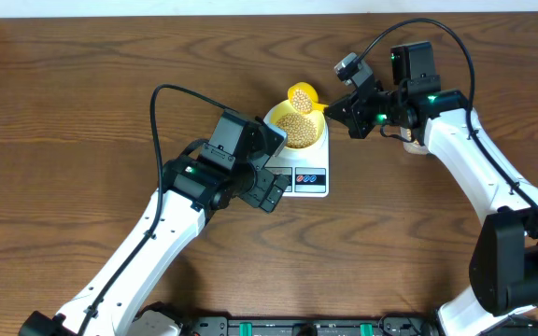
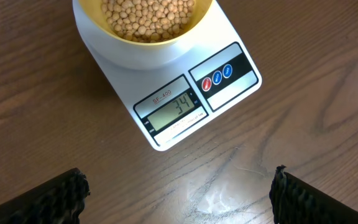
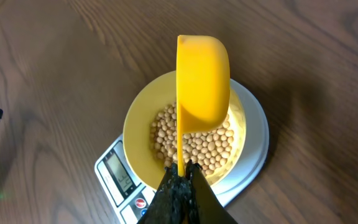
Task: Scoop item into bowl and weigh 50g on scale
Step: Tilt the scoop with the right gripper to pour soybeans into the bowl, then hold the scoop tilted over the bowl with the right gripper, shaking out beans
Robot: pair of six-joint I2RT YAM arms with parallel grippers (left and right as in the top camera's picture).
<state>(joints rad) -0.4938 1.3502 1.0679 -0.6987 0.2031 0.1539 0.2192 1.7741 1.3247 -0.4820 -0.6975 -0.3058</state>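
Observation:
The pale yellow bowl (image 1: pixel 298 130) stands on the white scale (image 1: pixel 308 179) and holds many tan beans (image 1: pixel 294 129). In the left wrist view the scale's display (image 2: pixel 174 107) reads 34. My right gripper (image 1: pixel 336 108) is shut on the handle of a bright yellow scoop (image 1: pixel 302 96), held tipped on its side over the bowl's far rim; the right wrist view shows the scoop (image 3: pixel 201 78) above the beans (image 3: pixel 197 142). Many beans sit in the scoop in the overhead view. My left gripper (image 1: pixel 271 191) is open and empty just in front of the scale.
Bare wooden table (image 1: pixel 82 112) lies around the scale. The clear container (image 1: pixel 417 147) is mostly hidden under the right arm.

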